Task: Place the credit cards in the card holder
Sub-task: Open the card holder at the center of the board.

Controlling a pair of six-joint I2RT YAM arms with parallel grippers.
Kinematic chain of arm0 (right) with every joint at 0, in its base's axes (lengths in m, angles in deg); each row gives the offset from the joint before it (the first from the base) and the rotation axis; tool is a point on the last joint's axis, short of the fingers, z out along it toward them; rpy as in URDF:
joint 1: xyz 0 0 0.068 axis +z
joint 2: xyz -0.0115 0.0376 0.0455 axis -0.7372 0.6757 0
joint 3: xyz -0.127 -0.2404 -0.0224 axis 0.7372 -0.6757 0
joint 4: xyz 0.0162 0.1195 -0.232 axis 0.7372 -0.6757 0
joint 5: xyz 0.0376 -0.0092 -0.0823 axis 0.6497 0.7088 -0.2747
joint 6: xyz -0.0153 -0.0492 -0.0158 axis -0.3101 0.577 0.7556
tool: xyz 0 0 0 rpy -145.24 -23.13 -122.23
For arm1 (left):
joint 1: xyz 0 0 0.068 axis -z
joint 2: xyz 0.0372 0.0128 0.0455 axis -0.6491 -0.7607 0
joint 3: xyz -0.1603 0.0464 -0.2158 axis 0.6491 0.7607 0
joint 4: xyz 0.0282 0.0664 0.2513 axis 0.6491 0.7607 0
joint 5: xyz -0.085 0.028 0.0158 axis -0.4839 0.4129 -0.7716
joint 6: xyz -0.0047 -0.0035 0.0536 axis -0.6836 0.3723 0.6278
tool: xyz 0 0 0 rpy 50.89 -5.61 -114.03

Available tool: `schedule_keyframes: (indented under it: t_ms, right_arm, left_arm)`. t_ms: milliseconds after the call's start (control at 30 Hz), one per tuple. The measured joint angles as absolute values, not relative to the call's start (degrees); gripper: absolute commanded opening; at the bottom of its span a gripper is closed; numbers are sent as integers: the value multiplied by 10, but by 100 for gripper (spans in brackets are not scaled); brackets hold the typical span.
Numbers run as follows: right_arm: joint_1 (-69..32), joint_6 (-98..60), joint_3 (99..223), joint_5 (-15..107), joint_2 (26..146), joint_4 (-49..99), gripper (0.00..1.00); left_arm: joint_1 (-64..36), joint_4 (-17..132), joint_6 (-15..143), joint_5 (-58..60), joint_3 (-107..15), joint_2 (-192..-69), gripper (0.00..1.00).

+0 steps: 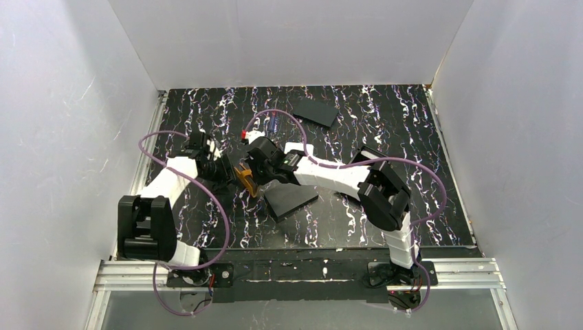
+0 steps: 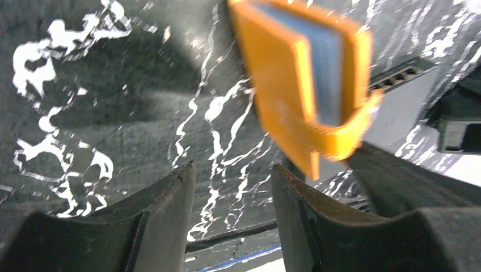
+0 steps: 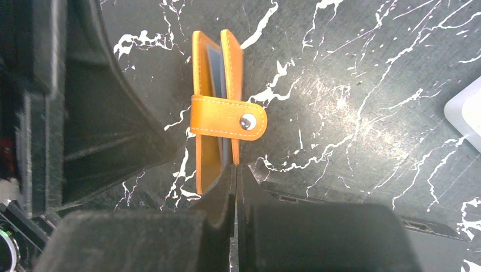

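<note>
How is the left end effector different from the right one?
The left end effector is open, with nothing between its fingers; the right end effector is shut. The right pinches an edge of the orange card holder; the left only faces it, the holder ahead of its fingers. Both are black with two fingers.

The 2 arms [image 1: 168, 182] have white links, black joints, a looping purple cable [image 1: 141, 146] each, and seemingly matte black jaws.
</note>
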State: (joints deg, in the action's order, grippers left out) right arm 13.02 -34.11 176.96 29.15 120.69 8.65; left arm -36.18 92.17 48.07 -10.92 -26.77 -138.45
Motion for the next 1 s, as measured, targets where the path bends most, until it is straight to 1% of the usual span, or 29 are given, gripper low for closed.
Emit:
schedule_keyframes:
  t_ms: [100,133,233,300,400,467,567,600,700,867,1000]
  right_arm:
    - [130,-340,1770,287,1198,87,1]
    - [130,-340,1770,286,1195,87,1]
    - [130,-341,1770,284,1188,87,1]
    - [130,-341,1770,284,1186,87,1]
    - [135,-339,1770,268,1186,80,1]
    - [140,-337,1770,263,1186,77,1]
    - [147,-336,1770,264,1186,74,1]
    - [149,-336,1770,264,1186,74,1]
    - [152,-337,1770,267,1186,74,1]
    - [152,-338,1770,271,1186,74,1]
    - [151,-342,1770,277,1186,74,1]
  left_arm:
    - [-362,938,482,-93,-244,-1365,49]
    - [-363,944,482,-89,-237,-1356,50]
    - [-367,946,480,-92,-225,-1328,60]
    - [-371,935,470,-110,-212,-1298,65]
    - [-376,910,449,-143,-193,-1247,75]
    - [-376,876,423,-181,-189,-1210,73]
    - [-377,845,406,-204,-189,-1212,68]
    - [-377,840,402,-207,-187,-1218,65]
    - [-377,830,396,-208,-179,-1234,52]
    - [-377,830,393,-200,-162,-1245,50]
    - [-377,830,392,-192,-153,-1245,52]
